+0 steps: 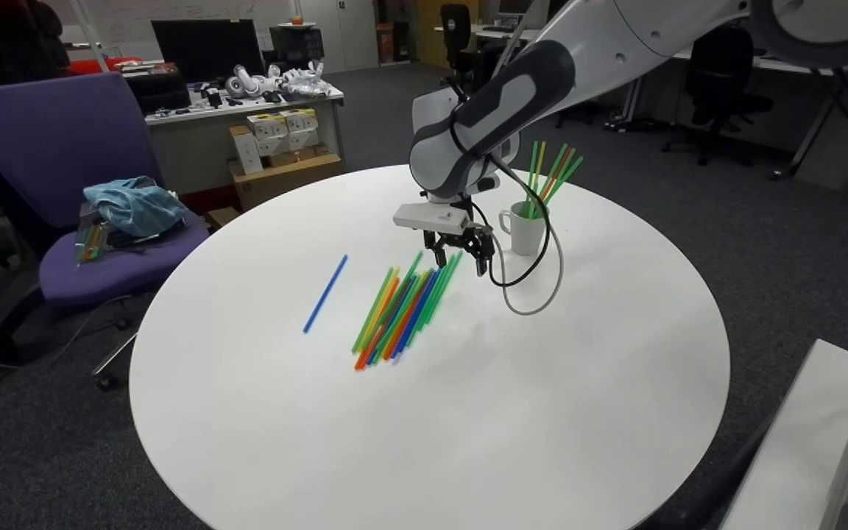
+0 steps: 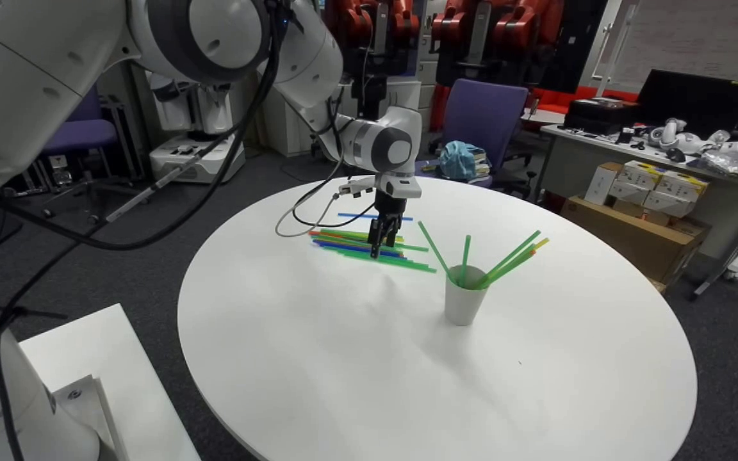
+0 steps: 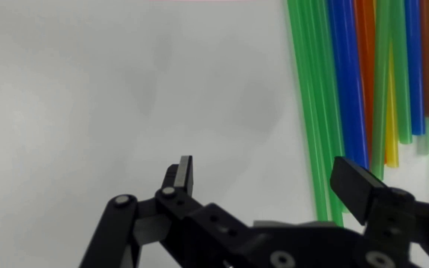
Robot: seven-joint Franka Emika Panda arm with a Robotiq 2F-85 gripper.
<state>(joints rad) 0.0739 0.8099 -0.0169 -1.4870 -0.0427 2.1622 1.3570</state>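
Note:
My gripper (image 3: 263,157) stands open above the white table with nothing between its fingers. Below it in the wrist view lies a bundle of green, blue, orange and yellow straws (image 3: 348,82). The right finger (image 3: 356,186) hides part of the straws, while the left finger (image 3: 184,171) is over bare tabletop. Two or so green straws run into the gap, nearer the right finger. In an exterior view the gripper (image 1: 461,266) hovers at the far end of the bundle (image 1: 419,309). A lone blue straw (image 1: 325,294) lies apart. A white mug (image 1: 526,234) holds several upright straws (image 2: 435,251).
The round white table (image 1: 542,412) carries everything. A loop of cables (image 1: 534,311) hangs from the wrist close to the mug. Beyond the table stand a purple chair (image 1: 63,140) with a blue cloth (image 1: 137,206) and a desk with boxes (image 1: 288,173).

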